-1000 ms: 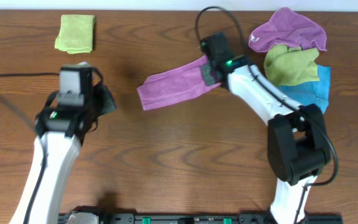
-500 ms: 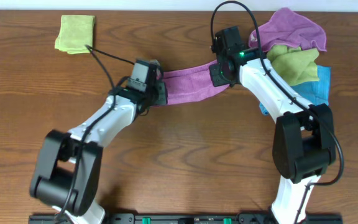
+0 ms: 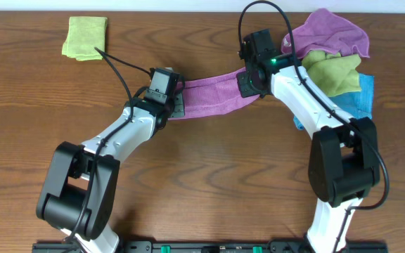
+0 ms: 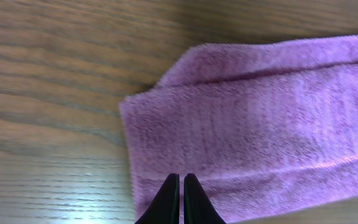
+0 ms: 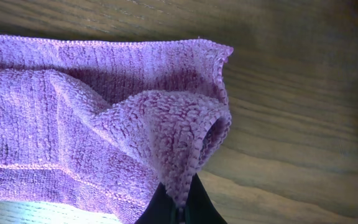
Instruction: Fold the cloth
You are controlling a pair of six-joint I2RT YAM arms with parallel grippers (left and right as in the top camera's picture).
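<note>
Here, the cloth [image 3: 213, 96] is seen stretched on the counter [image 3: 202, 183] as a long pinkish-mauve band, doubled lengthwise and plush. Its bunched right end is pinched by the right claw [image 5: 178, 200]. The left claw [image 4: 180, 182] is clenched over the left end; a grip cannot be told.

From above, both ends of the cloth [image 3: 213, 95] vanish under the left gripper [image 3: 177, 101] and right gripper [image 3: 247, 83]; blue cloth [image 3: 365, 91] is mostly buried.
</note>
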